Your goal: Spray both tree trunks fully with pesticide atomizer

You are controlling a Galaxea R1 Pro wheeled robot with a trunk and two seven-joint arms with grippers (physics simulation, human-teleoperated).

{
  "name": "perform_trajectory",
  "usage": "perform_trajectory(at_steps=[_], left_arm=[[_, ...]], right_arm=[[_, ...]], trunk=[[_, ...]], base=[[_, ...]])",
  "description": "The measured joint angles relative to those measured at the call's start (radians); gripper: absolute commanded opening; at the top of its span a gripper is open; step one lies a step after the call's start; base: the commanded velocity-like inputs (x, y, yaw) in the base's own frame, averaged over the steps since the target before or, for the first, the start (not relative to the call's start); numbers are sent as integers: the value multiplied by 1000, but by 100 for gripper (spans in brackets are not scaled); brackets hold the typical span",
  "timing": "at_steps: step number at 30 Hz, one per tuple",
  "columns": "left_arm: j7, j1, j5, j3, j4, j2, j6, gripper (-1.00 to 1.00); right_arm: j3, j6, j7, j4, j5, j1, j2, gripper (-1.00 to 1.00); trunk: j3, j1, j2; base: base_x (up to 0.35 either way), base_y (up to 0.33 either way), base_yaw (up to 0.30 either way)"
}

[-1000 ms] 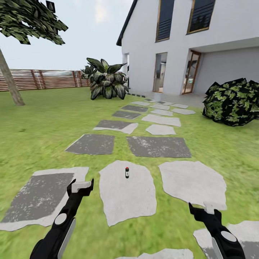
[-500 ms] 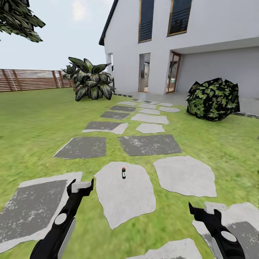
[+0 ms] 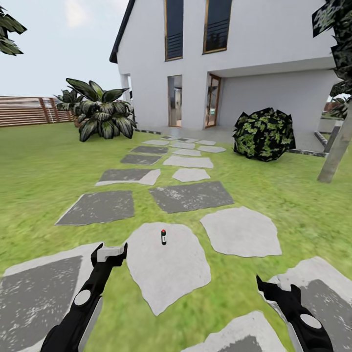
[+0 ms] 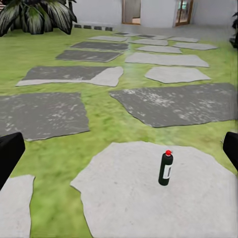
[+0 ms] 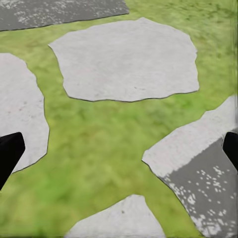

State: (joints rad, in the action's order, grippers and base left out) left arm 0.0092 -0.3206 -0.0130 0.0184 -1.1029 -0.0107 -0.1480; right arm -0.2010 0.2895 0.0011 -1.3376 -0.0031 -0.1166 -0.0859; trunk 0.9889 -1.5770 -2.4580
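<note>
The pesticide atomizer (image 3: 164, 237) is being seen standing upright on a pale stepping stone (image 3: 166, 266) in the lawn (image 3: 44, 171), a dark little bottle with a red cap and a white label. It's sitting ahead of the robot, between the two arms and a bit nearer the left one, with nothing touching it. In the left wrist view the atomizer (image 4: 165, 168) is framed between the two black fingers, well apart from both.

The left gripper (image 3: 111, 251) is being held released over the grass edge beside that stone, jaws spread. The right gripper (image 3: 277, 286) is being held released too, over grass and a grey-patched slab (image 3: 313, 288), nothing between its fingers.

Further out, a path of grey and pale stones is leading to a white house (image 3: 234, 58). A pale tree trunk (image 3: 335, 155) is leaning at the right edge, near a dark shrub (image 3: 264, 134). A broad-leaved plant (image 3: 100, 112) and a slatted brown fence (image 3: 24, 111) are being seen at the left.
</note>
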Motion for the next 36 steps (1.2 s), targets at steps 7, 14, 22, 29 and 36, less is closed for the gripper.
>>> perform_trajectory(at_steps=[7,14,22,29,36], left_arm=[[0,0,-1,0,1,0,-1,100],[0,0,-1,0,2,0,-1,100],[0,0,-1,0,1,0,-1,100],[0,0,-1,0,2,0,-1,100],[0,0,-1,0,2,0,-1,100]], right_arm=[[0,0,0,0,0,0,0,100],[0,0,-2,0,0,0,0,100],[-1,-1,-5,-1,0,0,0,100],[0,-1,-6,0,0,0,0,100],[-1,-1,-6,-1,0,0,0,100]], trunk=[[0,0,0],[0,0,0],[0,0,0],[0,0,0],[0,0,0]], base=[[0,309,-268],[0,309,-267],[0,309,-120],[0,309,-8],[0,309,0]])
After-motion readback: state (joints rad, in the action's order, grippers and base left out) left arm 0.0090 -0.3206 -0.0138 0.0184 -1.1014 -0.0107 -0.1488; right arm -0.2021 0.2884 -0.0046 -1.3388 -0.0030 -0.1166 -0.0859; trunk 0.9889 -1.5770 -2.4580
